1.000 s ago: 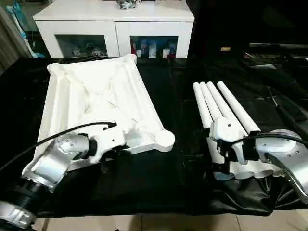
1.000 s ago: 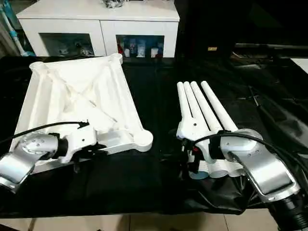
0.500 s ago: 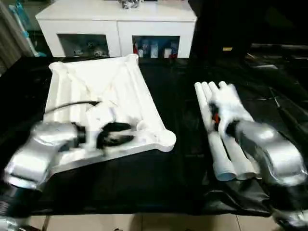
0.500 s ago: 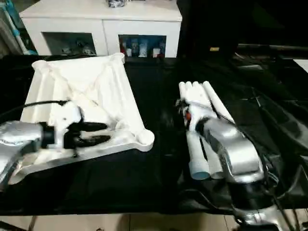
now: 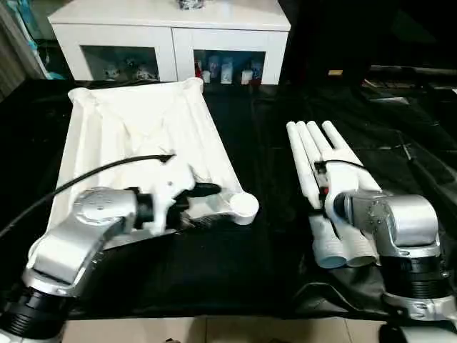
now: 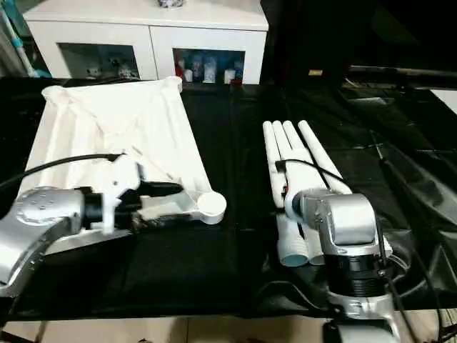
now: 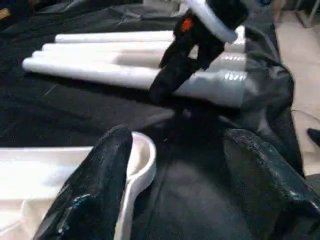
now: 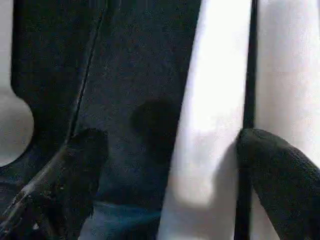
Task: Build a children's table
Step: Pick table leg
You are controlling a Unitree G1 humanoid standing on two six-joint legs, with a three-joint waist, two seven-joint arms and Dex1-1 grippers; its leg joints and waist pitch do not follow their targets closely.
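- Tabletop (image 5: pixel 143 143) lying underside up on the left of the worktop (image 5: pixel 214 264), ribs and corner sockets facing up, presumably so legs can be pushed in from above.
- Near-right socket (image 5: pixel 244 205) at the corner closest to the legs, bare and unfilled; no leg fitted anywhere yet, so assembly judged at its very start.
- Four legs (image 5: pixel 321 171) bundled side by side on the right of the worktop, well apart from the tabletop, open wide ends toward the robot.
- Left gripper (image 5: pixel 207 206) at the tabletop's near edge just beside that socket: jaws spread apart, one finger (image 7: pixel 95 190) against the rim, the other clear over the black sheet; nothing clamped.
- Right gripper (image 8: pixel 165 165) pointing down over the legs' near part: jaws wide open, straddling one leg (image 8: pixel 210 110), not closed on it.
- Likely a steadying hand on one side, a pick-up on the other.
- White cabinet (image 5: pixel 171 28) behind the worktop, not part of the job.
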